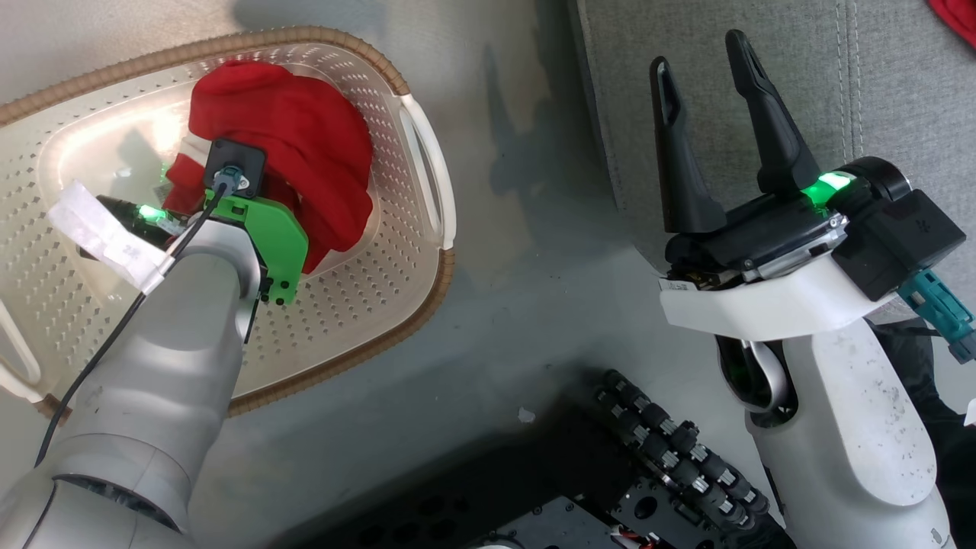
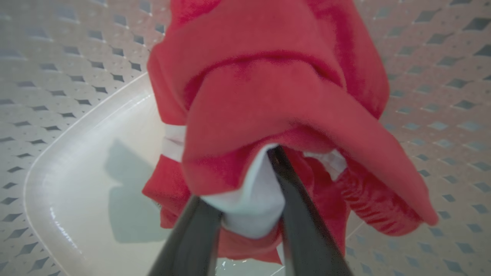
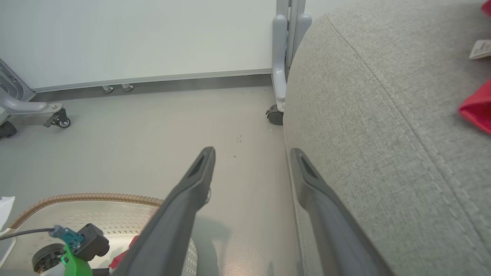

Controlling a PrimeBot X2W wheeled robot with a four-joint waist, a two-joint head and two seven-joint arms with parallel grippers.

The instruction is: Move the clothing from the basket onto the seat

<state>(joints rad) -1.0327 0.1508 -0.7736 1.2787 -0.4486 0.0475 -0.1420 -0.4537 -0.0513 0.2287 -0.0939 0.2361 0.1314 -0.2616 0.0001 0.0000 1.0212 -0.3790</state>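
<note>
Fingers (image 2: 303, 222) of your left gripper (image 2: 241, 184) pinch a white fold of the red garment (image 2: 268, 96), which lies bunched in the basket (image 1: 366, 305). Your right gripper (image 1: 700, 53) hovers spread wide and empty over the seat (image 1: 877, 91) edge. Farther on, a second garment (image 1: 957, 15) lies on the seat, well apart from the basket.

surface: grey floor (image 1: 526, 305) | on it: basket (image 1: 381, 293), castered frame (image 3: 282, 76) | alongside: seat (image 1: 877, 99)
</note>
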